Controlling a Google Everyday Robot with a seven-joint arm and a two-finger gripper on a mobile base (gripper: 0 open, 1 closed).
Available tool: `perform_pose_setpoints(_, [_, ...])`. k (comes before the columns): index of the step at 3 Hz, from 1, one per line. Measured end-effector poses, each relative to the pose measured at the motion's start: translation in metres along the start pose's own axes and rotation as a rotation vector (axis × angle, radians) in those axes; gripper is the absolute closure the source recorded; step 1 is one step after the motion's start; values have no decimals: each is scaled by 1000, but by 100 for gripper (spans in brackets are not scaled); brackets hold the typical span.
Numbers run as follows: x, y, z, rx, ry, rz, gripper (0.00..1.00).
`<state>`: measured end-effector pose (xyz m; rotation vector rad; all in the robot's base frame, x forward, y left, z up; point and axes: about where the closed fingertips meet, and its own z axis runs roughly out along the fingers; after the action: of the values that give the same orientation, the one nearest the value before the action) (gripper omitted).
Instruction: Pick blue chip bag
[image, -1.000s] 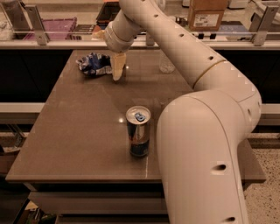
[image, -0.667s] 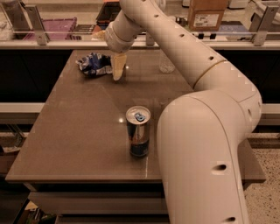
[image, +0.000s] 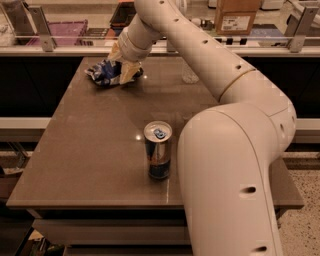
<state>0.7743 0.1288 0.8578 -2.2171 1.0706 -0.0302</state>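
The blue chip bag (image: 101, 73) is a crumpled, shiny dark blue bag with white patches. It lies at the far left of the brown table (image: 90, 150). My gripper (image: 122, 67) is down over the bag, whose right end sticks out past the finger, and hides part of it. The bag rests on the table.
A blue-and-silver drink can (image: 158, 151) stands upright at the middle front of the table. My arm's large body (image: 230, 185) fills the front right. Behind the table runs a railed counter with a purple tray (image: 60, 31) and a cardboard box (image: 237, 15).
My gripper has moved left and tilted, from standing just right of the bag to closing astride it, with a finger on either side. The bag and the can have not moved.
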Motion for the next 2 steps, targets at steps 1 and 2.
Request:
perform_pose_setpoints(1, [-1,1,3,-4,-3,0,64])
perform_pose_setpoints(2, [-2,2,7,-10,-6,-1,88])
